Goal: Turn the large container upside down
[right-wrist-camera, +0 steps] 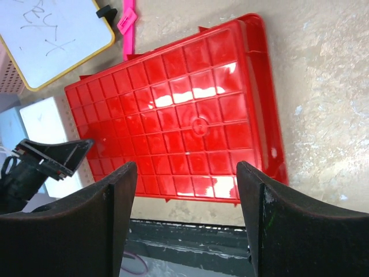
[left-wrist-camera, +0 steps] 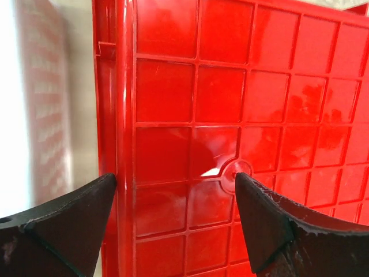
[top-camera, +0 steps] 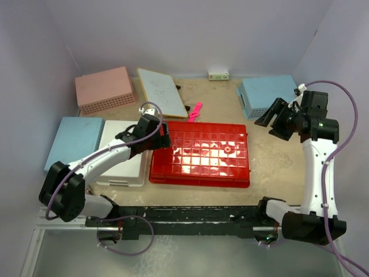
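The large container point(top-camera: 202, 154) is a glossy red tray lying in the middle of the table with its grid-ribbed underside facing up. My left gripper point(top-camera: 157, 130) is at its far left corner. In the left wrist view the left gripper point(left-wrist-camera: 176, 179) stands open, one fingertip outside the tray's left rim point(left-wrist-camera: 124, 115) and the other over the ribbed surface. My right gripper point(top-camera: 275, 120) hangs raised off the tray's far right corner, apart from it. In the right wrist view the right gripper point(right-wrist-camera: 187, 167) is open with nothing between its fingers, and the large container point(right-wrist-camera: 179, 115) lies below.
A pink basket point(top-camera: 104, 89) and a whiteboard point(top-camera: 161, 92) sit at the back left, with a pink strap point(top-camera: 195, 111) just behind the tray. A light-blue basket point(top-camera: 262, 95) is at the back right. Another light-blue basket point(top-camera: 75, 141) and a white box point(top-camera: 124, 164) are on the left.
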Motion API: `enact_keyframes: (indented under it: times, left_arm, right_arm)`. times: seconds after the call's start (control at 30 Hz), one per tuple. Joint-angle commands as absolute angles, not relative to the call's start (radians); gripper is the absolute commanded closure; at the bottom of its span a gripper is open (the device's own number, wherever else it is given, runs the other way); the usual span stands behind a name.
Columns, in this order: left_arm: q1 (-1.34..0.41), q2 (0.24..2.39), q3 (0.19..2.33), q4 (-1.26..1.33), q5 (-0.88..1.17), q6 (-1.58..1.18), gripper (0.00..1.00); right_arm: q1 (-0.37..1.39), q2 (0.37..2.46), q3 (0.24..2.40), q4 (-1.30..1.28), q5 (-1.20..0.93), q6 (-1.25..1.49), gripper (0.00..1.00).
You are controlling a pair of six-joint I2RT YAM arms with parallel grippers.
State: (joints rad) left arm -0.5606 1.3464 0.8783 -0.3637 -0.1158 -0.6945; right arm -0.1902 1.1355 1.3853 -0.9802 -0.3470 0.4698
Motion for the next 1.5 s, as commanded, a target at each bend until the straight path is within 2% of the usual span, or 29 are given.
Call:
enact_keyframes:
  times: [0.0, 0.17, 0.33, 0.47, 0.6, 0.73, 0.83, 0.87, 0.9, 0.93, 1.03, 1.17, 1.37, 1.47]
  left_arm:
    - [-0.671, 1.417, 0.910, -0.204, -0.006, -0.709, 0.19]
    - [-0.819, 1.577, 1.064, -0.129, 0.080, -0.737, 0.19]
    - [-0.870, 1.550, 1.184, -0.255, 0.003, -0.669, 0.19]
    - [-0.869, 1.436, 1.227, -0.421, -0.214, -0.590, 0.16]
    - [-0.868, 1.323, 1.275, -0.552, -0.514, -0.563, 0.15]
    - [-0.868, 1.206, 1.261, -0.580, -0.844, -0.610, 0.14]
    - [-0.868, 1.122, 1.198, -0.561, -1.071, -0.693, 0.13]
    - [-0.868, 1.096, 1.172, -0.543, -1.110, -0.697, 0.13]
    - [-0.868, 1.075, 1.147, -0.529, -1.140, -0.701, 0.13]
    - [-0.868, 1.062, 1.138, -0.525, -1.163, -0.712, 0.13]
    - [-0.869, 1.048, 1.132, -0.551, -1.202, -0.754, 0.13]
    - [-0.869, 1.070, 1.131, -0.593, -1.233, -0.781, 0.13]
    - [-0.868, 1.120, 1.124, -0.634, -1.241, -0.805, 0.13]
    - [-0.869, 1.146, 1.119, -0.626, -1.240, -0.808, 0.13]
  right_arm:
    - [-0.193, 1.107, 1.379, -0.943, -0.316, 0.443, 0.28]
    - [-0.192, 1.095, 1.357, -0.892, -0.318, 0.448, 0.27]
    - [-0.192, 1.083, 1.361, -0.904, -0.278, 0.410, 0.23]
    - [-0.191, 1.059, 1.317, -0.863, -0.316, 0.414, 0.21]
    - [-0.189, 1.042, 1.287, -0.817, -0.365, 0.409, 0.20]
    - [-0.173, 0.995, 1.249, -0.743, -0.421, 0.401, 0.18]
    - [-0.145, 0.915, 1.150, -0.574, -0.532, 0.435, 0.17]
    - [-0.132, 0.881, 1.101, -0.488, -0.559, 0.463, 0.13]
    - [-0.113, 0.842, 1.045, -0.400, -0.575, 0.489, 0.04]
    - [-0.094, 0.803, 0.992, -0.319, -0.579, 0.508, 0.01]
    - [-0.044, 0.736, 0.873, -0.137, -0.578, 0.527, 0.00]
    - [-0.010, 0.702, 0.776, -0.008, -0.551, 0.508, 0.00]
    - [0.014, 0.665, 0.702, 0.039, -0.370, 0.331, 0.00]
    - [0.033, 0.674, 0.705, -0.027, -0.156, 0.196, 0.00]
